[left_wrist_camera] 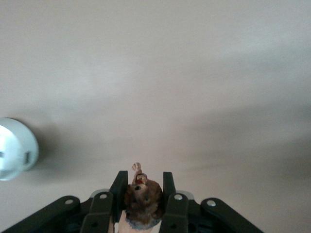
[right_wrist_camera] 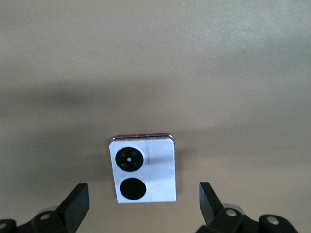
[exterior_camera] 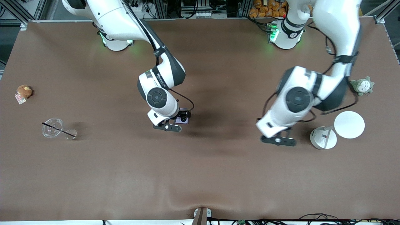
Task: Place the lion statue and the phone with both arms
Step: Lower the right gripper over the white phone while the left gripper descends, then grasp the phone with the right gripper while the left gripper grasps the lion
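Phone (right_wrist_camera: pixel 145 168): small, nearly square, lavender, folded shut. Lies flat on the tabletop (exterior_camera: pixel 200 175) near its middle, face with two round black camera circles up, between the spread fingers of the right hand (right_wrist_camera: pixel 145 206), untouched.

Lion statue (left_wrist_camera: pixel 142 198): tiny, brown, darker reddish head. Pinched in the left hand (left_wrist_camera: pixel 142 187) above the tabletop.

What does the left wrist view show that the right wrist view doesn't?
Only the left wrist view shows the lion statue clamped between the left gripper fingers, plus a white round object on the table at the picture's edge. Only the right wrist view shows the phone lying on the table, its two black camera circles facing up, with the right gripper fingers spread wide on either side and not touching it. Both show the bare brown table under the gripper.
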`<move>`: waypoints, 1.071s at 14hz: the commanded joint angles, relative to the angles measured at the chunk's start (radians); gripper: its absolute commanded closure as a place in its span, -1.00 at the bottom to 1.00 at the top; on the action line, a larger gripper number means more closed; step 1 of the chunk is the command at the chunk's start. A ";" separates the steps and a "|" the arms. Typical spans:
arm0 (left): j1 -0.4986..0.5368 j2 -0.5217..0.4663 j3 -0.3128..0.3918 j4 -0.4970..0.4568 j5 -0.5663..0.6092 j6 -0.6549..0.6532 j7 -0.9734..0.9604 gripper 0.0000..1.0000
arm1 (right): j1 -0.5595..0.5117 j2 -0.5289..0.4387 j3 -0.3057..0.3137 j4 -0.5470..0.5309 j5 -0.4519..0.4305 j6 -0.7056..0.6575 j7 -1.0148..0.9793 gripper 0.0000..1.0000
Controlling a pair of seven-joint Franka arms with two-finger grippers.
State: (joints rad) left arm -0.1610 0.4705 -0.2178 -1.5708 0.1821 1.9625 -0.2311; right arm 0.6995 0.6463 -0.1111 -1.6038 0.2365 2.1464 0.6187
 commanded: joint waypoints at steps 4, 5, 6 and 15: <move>0.142 -0.024 -0.015 -0.130 0.007 0.122 0.167 1.00 | 0.026 0.061 -0.009 0.027 -0.062 0.044 -0.004 -1.00; 0.156 -0.023 -0.014 -0.152 0.007 0.151 0.189 1.00 | 0.032 0.068 -0.009 0.027 -0.060 0.052 -0.004 -1.00; 0.184 -0.012 -0.015 -0.167 0.007 0.182 0.212 1.00 | 0.034 0.076 -0.009 0.027 -0.056 0.056 -0.002 -1.00; 0.264 0.098 -0.008 -0.173 0.020 0.292 0.296 1.00 | 0.043 0.110 0.001 0.019 -0.040 0.093 0.013 -1.00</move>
State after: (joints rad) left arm 0.0939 0.5552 -0.2190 -1.7445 0.1821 2.2326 0.0583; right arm 0.7311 0.7424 -0.1067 -1.6017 0.1921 2.2326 0.6173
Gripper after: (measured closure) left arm 0.656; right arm 0.000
